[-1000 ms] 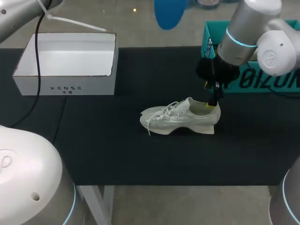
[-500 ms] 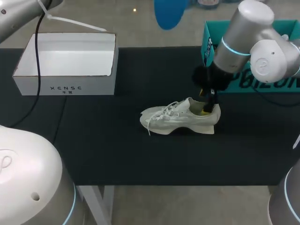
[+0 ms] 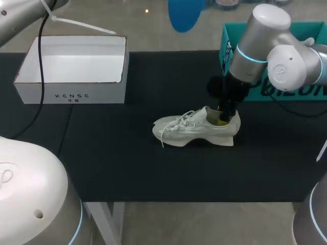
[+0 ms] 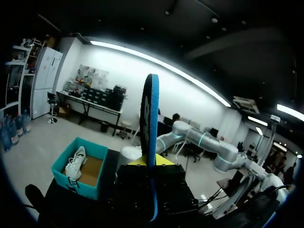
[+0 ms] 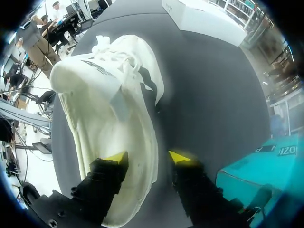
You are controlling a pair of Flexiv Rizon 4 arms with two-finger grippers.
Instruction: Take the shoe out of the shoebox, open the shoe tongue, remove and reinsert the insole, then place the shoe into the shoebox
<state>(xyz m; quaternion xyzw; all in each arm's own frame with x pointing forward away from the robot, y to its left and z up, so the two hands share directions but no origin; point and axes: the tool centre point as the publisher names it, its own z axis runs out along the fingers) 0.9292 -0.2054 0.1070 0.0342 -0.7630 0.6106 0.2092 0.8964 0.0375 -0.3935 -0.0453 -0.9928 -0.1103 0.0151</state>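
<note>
A white sneaker lies on its sole mid-table, toe pointing left. My right gripper is down at its heel. In the right wrist view the sneaker fills the space ahead; the right gripper straddles the heel rim, one finger inside the shoe and one outside, with a gap still showing at the outer finger. High above the table's far side, a blue insole hangs on edge. My left gripper is shut on that insole. The teal shoebox stands behind the right arm.
A white open box stands at the far left of the black mat. Seen from the left wrist, the teal shoebox has another white shoe inside it. The mat's front edge runs well below the sneaker.
My right arm has shifted left and lowered its fingers over the sneaker's heel, and the fingers have come closer together. The shoe and the insole-holding left arm have stayed put.
</note>
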